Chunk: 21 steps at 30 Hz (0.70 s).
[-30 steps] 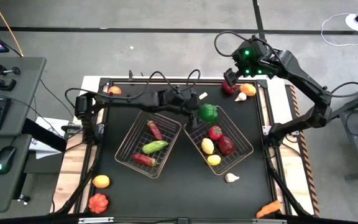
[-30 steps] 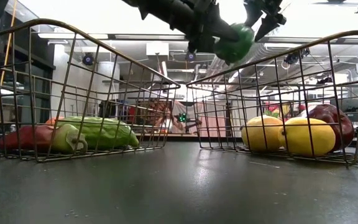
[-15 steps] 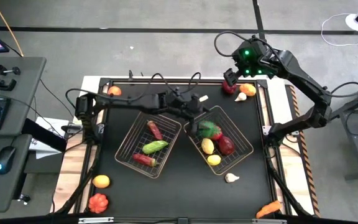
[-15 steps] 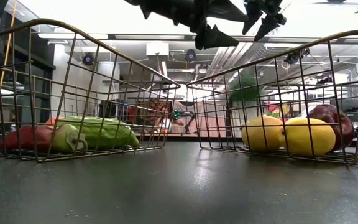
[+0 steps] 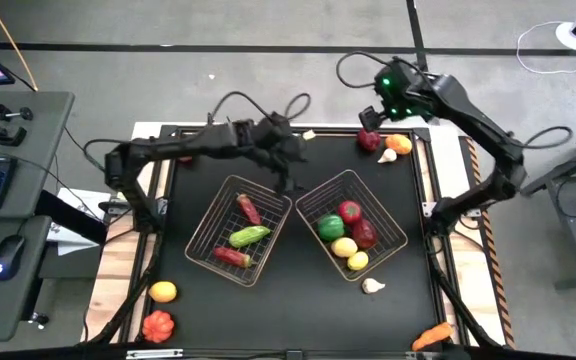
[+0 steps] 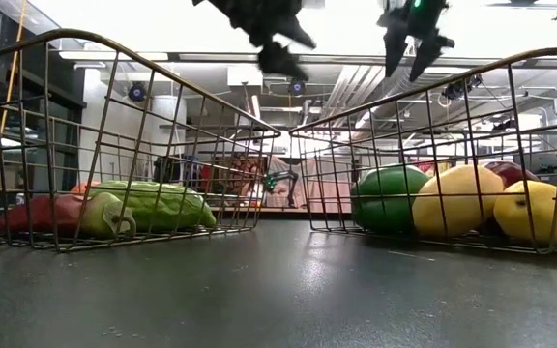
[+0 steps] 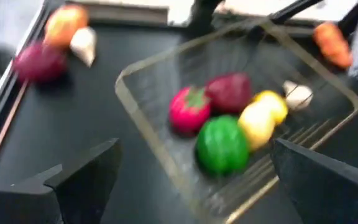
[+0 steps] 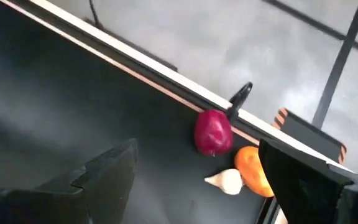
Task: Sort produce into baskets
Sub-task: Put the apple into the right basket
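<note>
Dark left gripper (image 5: 290, 180) hovers with fingers spread and empty between the two wire baskets, the right basket (image 5: 393, 218) beside it holding a green pepper (image 5: 330, 226) among other produce.

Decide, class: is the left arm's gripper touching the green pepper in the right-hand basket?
Apart. In the low view the left gripper hangs open-jawed well above the table, while the green pepper lies down inside the basket.
</note>
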{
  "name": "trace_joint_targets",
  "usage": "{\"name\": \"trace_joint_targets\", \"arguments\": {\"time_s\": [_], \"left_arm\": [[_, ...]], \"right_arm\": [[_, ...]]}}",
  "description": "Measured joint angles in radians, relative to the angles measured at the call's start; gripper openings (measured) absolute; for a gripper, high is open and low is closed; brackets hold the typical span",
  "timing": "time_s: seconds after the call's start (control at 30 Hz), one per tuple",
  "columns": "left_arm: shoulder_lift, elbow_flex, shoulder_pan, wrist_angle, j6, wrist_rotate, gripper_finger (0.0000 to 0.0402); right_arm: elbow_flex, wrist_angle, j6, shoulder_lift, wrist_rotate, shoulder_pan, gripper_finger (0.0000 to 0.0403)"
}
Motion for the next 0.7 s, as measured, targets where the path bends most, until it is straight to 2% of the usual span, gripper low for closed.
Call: {"name": "trace_joint_targets", "arguments": {"time_s": [0.13,0.27,0.43,0.53,0.7], "left_arm": [[-0.076,-0.091,0.086,-0.039,-0.048,0.008,0.04],[-0.165,-0.207,0.154,-0.005,-0.174,0.013,0.04],[-0.299,-0.366,0.186,0.074,-0.304,0.033,0.04],[-0.376,-0.449,0.188,0.105,-0.375,0.015,0.04],[-0.471,-0.542,0.187,0.144,-0.475,-0.07,0.04]], "right_arm": [[0.0,0.032,-0.091,0.108,-0.075,-0.098,0.0329],[0.0,0.05,-0.18,0.252,-0.119,-0.207,0.0329],[0.0,0.043,-0.223,0.398,-0.248,-0.314,0.0329],[0.0,0.043,-0.235,0.436,-0.258,-0.34,0.0329],[0.0,0.049,-0.214,0.441,-0.261,-0.339,0.0329]]}}
